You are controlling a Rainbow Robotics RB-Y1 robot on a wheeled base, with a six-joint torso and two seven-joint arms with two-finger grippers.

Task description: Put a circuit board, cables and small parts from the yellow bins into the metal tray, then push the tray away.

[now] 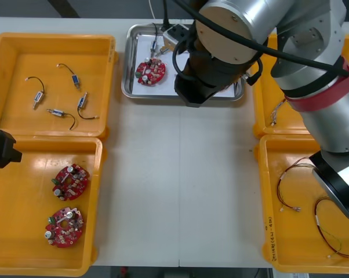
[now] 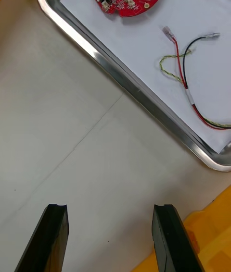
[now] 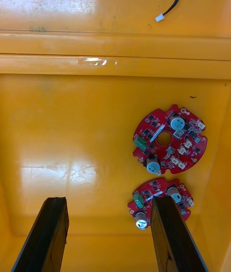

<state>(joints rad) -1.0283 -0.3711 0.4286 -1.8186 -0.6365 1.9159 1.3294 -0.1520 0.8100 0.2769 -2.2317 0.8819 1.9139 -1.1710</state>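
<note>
front: tray [image 1: 126, 63] at counter [image 1: 180, 185] 12 o'clock, circuit board [image 1: 151, 71] inside at its 9 o'clock | right wrist: right end effector [image 2: 109, 209] released, above counter near tray rim; cable [image 2: 186, 90] lies in tray beside circuit board | left wrist: left end effector [image 3: 109, 202] released over yellow bin [image 3: 72, 132] holding two spare boards [image 3: 169, 138]

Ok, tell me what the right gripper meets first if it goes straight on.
Probably the tray, at its near rim: the open right gripper points at it across bare table. Depth is unclear; it may touch table first.
</note>
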